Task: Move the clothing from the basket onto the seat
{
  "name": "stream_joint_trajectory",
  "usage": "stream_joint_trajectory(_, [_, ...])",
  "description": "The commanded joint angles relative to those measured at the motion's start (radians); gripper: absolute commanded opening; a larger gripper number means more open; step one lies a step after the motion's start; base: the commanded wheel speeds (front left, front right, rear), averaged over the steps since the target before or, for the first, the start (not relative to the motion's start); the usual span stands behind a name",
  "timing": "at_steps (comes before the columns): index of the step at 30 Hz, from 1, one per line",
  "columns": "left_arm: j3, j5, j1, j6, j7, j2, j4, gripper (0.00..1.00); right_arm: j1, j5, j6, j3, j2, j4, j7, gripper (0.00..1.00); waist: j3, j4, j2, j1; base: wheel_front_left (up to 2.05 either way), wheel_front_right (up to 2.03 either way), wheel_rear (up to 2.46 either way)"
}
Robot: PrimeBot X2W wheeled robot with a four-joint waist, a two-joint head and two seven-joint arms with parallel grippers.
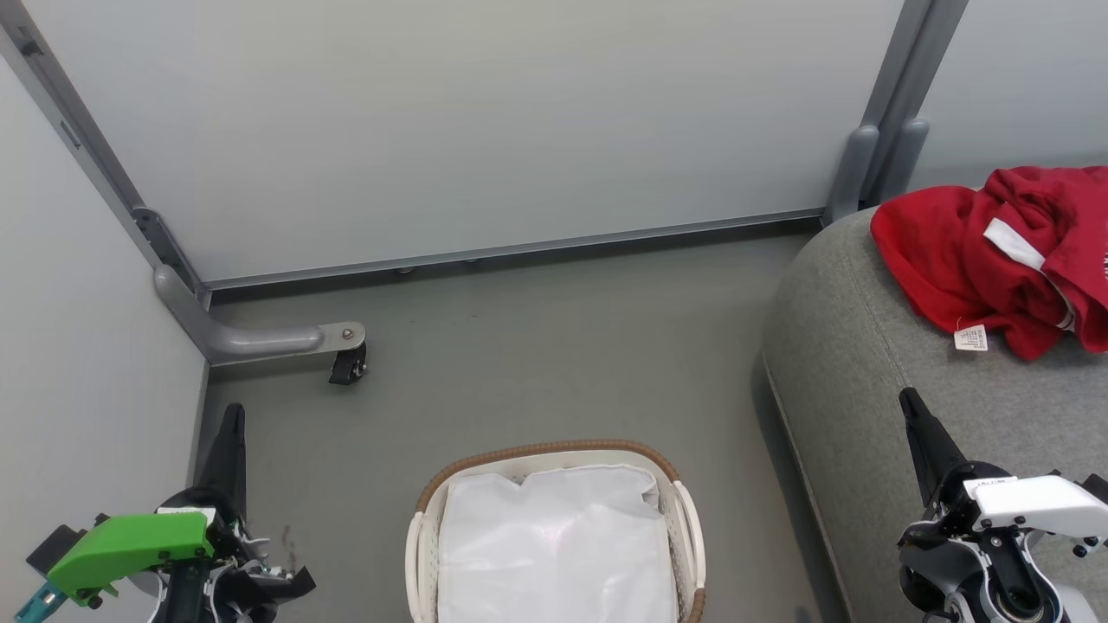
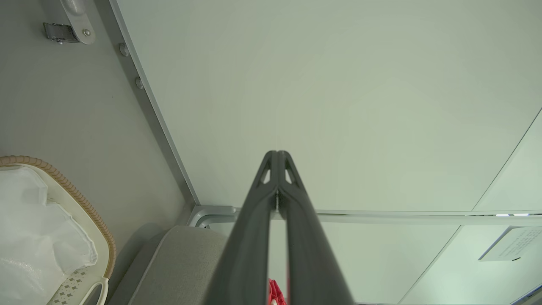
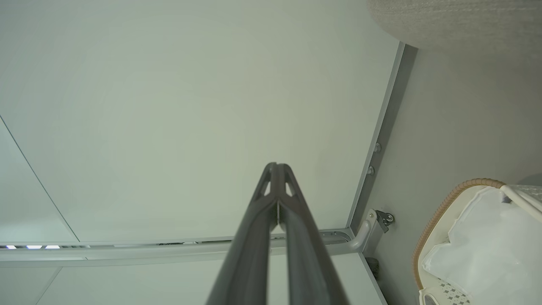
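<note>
On the grey floor [image 1: 537, 346] the basket [image 1: 554, 450], holding just its white liner [image 1: 554, 536], sits between the left gripper [image 1: 234, 410] and right gripper [image 1: 907, 395], both with jaws pressed together and empty, while the clothing [image 1: 952, 251] lies on the seat [image 1: 848, 363] beyond the right tips, so the transfer seems finished and only a check remains.

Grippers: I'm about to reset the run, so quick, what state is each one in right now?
Left gripper: closed, holding nothing.
Right gripper: closed, holding nothing.
</note>
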Motion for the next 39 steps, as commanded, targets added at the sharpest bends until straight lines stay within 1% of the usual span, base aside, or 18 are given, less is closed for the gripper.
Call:
stream_joint_trajectory(1, [0.002,-0.003,-0.011,-0.004,0.004,0.005,-0.002,0.00,-0.008,0.004,0.000,-0.002,-0.006,-0.004,0.001,0.00,0.000,0.000,0.0000,0.0000,0.00,0.00,0.00])
stream_joint_trajectory(39, [0.002,-0.003,-0.011,-0.004,0.004,0.005,-0.002,0.00,-0.008,0.004,0.000,-0.002,-0.006,-0.004,0.001,0.00,0.000,0.000,0.0000,0.0000,0.00,0.00,0.00])
